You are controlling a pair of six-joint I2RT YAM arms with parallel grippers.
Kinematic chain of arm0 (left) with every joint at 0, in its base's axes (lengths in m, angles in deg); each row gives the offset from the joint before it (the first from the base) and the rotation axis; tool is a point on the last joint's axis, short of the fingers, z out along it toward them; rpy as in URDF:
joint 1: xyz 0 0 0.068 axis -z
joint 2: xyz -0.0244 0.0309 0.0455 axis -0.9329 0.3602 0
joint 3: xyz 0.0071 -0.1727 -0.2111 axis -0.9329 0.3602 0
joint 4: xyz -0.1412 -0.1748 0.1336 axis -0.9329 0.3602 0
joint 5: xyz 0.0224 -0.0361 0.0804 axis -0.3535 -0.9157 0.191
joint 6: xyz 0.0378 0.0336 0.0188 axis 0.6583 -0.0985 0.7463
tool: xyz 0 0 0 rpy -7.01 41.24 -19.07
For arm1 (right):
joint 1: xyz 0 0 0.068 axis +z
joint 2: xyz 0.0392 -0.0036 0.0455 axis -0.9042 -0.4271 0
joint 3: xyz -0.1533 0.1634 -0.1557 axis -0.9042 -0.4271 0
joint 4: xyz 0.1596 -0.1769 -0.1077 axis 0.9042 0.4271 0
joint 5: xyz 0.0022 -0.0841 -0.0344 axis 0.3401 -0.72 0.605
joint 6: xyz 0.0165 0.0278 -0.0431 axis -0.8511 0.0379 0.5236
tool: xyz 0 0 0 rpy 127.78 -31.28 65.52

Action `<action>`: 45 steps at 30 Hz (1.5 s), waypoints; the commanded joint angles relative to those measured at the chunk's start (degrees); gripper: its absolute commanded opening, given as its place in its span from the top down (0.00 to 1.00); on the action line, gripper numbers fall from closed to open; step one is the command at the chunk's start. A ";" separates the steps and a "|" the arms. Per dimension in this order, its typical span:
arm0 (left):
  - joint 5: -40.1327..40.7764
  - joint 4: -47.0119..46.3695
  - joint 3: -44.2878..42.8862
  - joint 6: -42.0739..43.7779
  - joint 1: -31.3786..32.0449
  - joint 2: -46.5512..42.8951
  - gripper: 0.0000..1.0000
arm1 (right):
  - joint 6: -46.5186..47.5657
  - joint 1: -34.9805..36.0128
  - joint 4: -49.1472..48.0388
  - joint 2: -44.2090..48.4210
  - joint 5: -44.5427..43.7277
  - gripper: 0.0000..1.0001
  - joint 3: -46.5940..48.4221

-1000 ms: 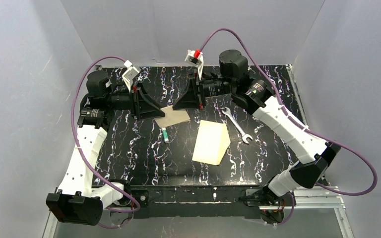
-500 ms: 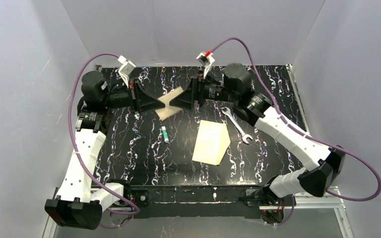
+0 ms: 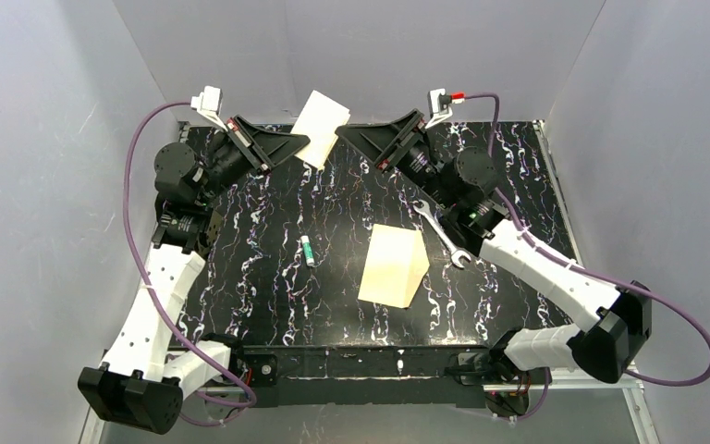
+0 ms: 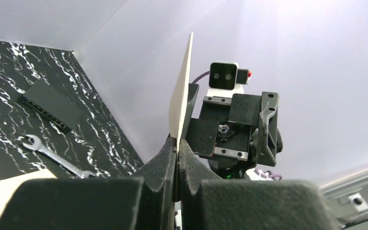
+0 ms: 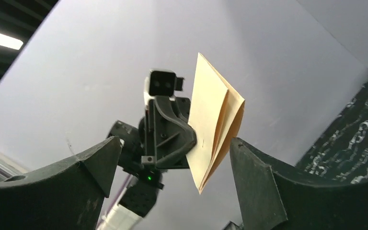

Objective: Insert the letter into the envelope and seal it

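This looks like a robotics lab test cell. Plain pale walls (image 3: 55, 139) box in a black marbled tabletop (image 3: 268, 277), and a left arm (image 3: 162, 296) and right arm (image 3: 536, 259) trailing purple cables (image 3: 135, 185) are bolted to its near edge.

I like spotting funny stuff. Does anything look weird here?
Yes: the letter, pinched in the air by the left gripper, is fanning open at its folds. A wrench lies beside the envelope, odd for mailing.

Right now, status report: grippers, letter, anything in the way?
Left gripper shut on letter, held aloft. Right gripper open beside it. Envelope flat on table, wrench close beside.
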State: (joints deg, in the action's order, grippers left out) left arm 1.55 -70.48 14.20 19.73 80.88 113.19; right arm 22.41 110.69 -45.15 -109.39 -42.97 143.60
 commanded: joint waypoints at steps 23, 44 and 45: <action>5.23 -12.40 3.37 -14.87 2.85 -1.03 1.00 | -16.73 -0.09 -14.64 -8.66 2.59 0.80 5.49; 10.93 27.66 7.73 17.11 3.46 1.51 0.36 | 12.05 -11.00 54.88 13.84 -16.49 0.99 -16.48; 8.81 25.65 9.01 16.38 3.94 3.01 0.37 | 12.36 -11.95 55.16 13.59 -15.80 0.99 -18.41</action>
State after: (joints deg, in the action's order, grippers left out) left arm 16.65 -42.96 19.78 35.86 83.54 112.47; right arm 31.92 101.38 5.49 -98.09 -56.65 130.36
